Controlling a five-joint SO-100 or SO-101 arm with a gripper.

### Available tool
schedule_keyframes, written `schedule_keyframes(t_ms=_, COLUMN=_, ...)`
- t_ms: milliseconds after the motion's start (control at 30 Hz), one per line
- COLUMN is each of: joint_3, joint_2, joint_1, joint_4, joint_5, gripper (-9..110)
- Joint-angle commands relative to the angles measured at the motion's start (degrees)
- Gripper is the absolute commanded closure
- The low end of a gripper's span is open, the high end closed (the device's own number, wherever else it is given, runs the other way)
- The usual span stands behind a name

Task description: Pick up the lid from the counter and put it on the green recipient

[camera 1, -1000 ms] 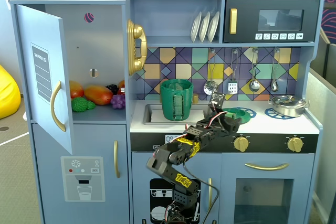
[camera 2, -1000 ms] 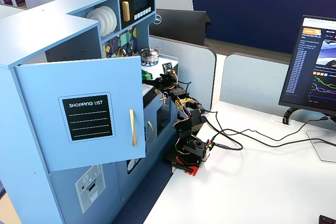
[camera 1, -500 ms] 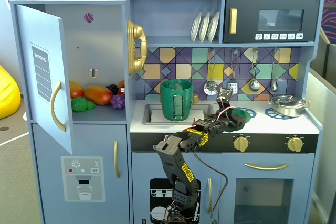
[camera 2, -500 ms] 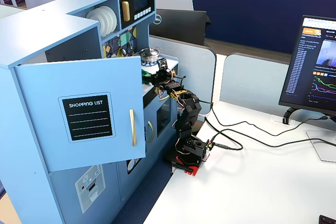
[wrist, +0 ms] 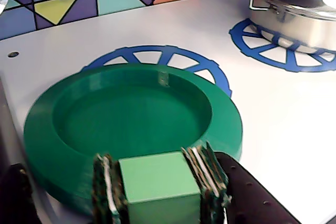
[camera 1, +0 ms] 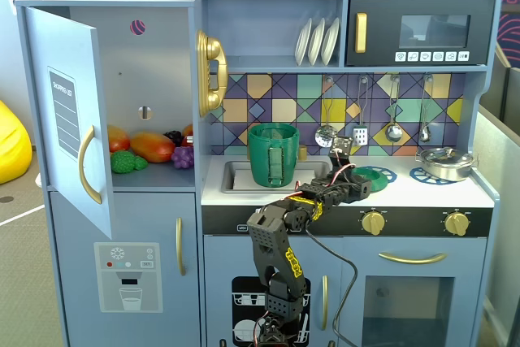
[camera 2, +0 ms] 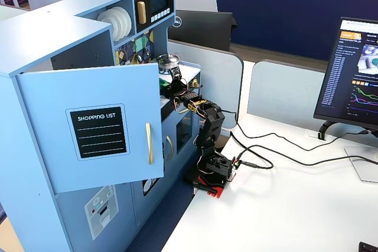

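Note:
The lid [wrist: 131, 114] is a round green disc with a sunken middle, lying on the white counter over a blue burner ring [wrist: 157, 55]. Its lighter green square knob [wrist: 157, 182] sits between my gripper's [wrist: 160, 177] two fingers, whose pads touch it on both sides. In a fixed view the lid [camera 1: 377, 175] shows right of the sink, with my gripper [camera 1: 351, 170] at its left edge. The tall dark-green recipient [camera 1: 274, 154] with its ribbed strap handle stands in the sink, left of the gripper and apart from it.
A silver metal pot [wrist: 299, 9] stands on the second burner ring, right of the lid; it also shows in a fixed view [camera 1: 445, 162]. Utensils hang on the tiled back wall [camera 1: 390, 111]. The fridge door [camera 1: 69, 119] stands open at the left.

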Motion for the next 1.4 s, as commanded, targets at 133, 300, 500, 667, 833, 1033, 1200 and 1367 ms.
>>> schedule_keyframes(t_ms=133, joint_3=-3.87, joint_2=0.26, joint_1=-2.20, joint_4=-3.69, joint_5=-2.55, gripper=100)
schedule_keyframes(t_ms=300, joint_3=-1.49, joint_2=1.58, joint_1=-3.08, joint_4=-7.91, joint_5=-0.62, gripper=102)
schedule_keyframes(t_ms=500, joint_3=-0.88, joint_2=2.64, joint_1=-2.37, joint_4=-8.00, joint_5=-0.62, gripper=102)
schedule_keyframes(t_ms=667, joint_3=-4.57, joint_2=4.31, joint_1=-2.20, joint_4=-6.77, joint_5=0.26, gripper=102)
schedule_keyframes(t_ms=833, joint_3=-11.16, joint_2=6.77, joint_1=-3.16, joint_4=-2.46, joint_5=2.37, gripper=102)
schedule_keyframes(t_ms=1033, joint_3=-20.21, joint_2=10.11, joint_1=-5.19, joint_4=7.91, joint_5=5.19, gripper=102)
schedule_keyframes(t_ms=1200, joint_3=-26.81, joint_2=12.04, joint_1=-8.09, joint_4=16.79, joint_5=4.04, gripper=102)
schedule_keyframes(t_ms=1367, joint_3=-32.70, joint_2=13.01, joint_1=-11.34, joint_4=24.79, joint_5=2.20, gripper=102)
